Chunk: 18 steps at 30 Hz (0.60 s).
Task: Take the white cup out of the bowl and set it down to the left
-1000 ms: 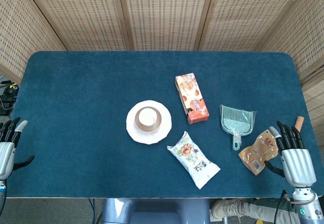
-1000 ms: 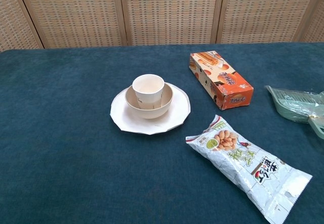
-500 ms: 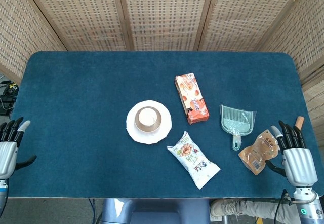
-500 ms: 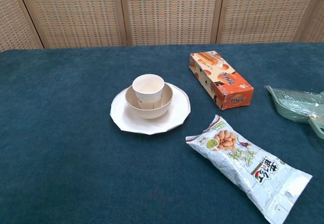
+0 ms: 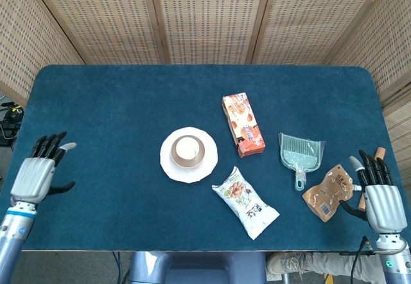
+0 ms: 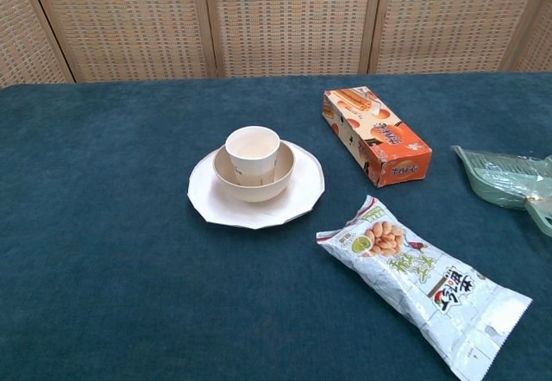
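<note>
The white cup (image 5: 187, 147) (image 6: 253, 153) stands upright inside a beige bowl (image 5: 188, 160) (image 6: 255, 184), which sits on a white plate (image 5: 173, 166) (image 6: 210, 200) near the middle of the blue table. My left hand (image 5: 40, 171) hovers over the table's left edge, fingers apart and empty, far left of the cup. My right hand (image 5: 377, 193) is at the right front edge, fingers spread, holding nothing. Neither hand shows in the chest view.
An orange snack box (image 5: 243, 124) (image 6: 375, 134) lies right of the plate. A white nut bag (image 5: 246, 202) (image 6: 422, 283) lies in front of it. A green dustpan (image 5: 299, 155) (image 6: 505, 178) and a brown pouch (image 5: 327, 191) lie by my right hand.
My left hand has moved inward over the table's left edge. The right hand has slid slightly outward. The cup, bowl and plate have not moved.
</note>
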{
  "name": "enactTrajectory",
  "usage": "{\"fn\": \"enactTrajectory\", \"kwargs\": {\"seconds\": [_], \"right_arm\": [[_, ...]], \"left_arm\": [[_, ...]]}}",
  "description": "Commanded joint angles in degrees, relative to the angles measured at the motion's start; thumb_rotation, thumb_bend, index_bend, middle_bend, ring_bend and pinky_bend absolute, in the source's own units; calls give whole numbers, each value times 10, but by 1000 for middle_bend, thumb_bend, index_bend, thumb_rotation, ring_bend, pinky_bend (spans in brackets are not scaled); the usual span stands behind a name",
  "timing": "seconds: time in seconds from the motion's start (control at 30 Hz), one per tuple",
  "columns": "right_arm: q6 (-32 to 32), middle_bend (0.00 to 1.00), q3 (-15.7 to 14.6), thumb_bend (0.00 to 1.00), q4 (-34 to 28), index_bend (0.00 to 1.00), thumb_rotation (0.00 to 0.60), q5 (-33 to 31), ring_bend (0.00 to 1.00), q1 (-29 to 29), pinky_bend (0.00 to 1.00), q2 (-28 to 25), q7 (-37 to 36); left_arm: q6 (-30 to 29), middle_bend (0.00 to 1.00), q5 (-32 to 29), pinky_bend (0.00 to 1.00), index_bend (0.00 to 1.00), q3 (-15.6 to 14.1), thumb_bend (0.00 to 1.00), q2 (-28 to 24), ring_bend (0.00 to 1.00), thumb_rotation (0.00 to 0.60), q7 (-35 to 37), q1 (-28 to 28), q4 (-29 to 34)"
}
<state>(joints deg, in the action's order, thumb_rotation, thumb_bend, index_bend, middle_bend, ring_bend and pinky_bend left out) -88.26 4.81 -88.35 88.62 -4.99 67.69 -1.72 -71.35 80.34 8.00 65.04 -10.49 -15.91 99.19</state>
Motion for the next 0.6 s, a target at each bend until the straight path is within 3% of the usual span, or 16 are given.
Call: {"fn": "enactTrajectory", "kwargs": {"seconds": [0.03, 0.17, 0.4, 0.6], "right_arm": [[8, 0, 4, 131, 6, 100, 600, -9, 0, -3, 48, -1, -10], [18, 0, 9, 131, 13, 102, 600, -22, 0, -5, 48, -3, -25], [31, 0, 15, 130, 28, 102, 600, -40, 0, -8, 48, -6, -50], [41, 0, 22, 130, 42, 102, 600, -58, 0, -9, 48, -10, -81]], "left_arm": [[91, 0, -61, 0, 312, 48, 108, 19, 0, 600, -73, -90, 17], [136, 0, -121, 0, 304, 71, 136, 58, 0, 600, -137, -151, 7], [198, 0, -223, 0, 116, 91, 136, 115, 0, 600, -223, -243, -22], [221, 0, -324, 0, 132, 95, 136, 162, 0, 600, -296, -323, -49]]}}
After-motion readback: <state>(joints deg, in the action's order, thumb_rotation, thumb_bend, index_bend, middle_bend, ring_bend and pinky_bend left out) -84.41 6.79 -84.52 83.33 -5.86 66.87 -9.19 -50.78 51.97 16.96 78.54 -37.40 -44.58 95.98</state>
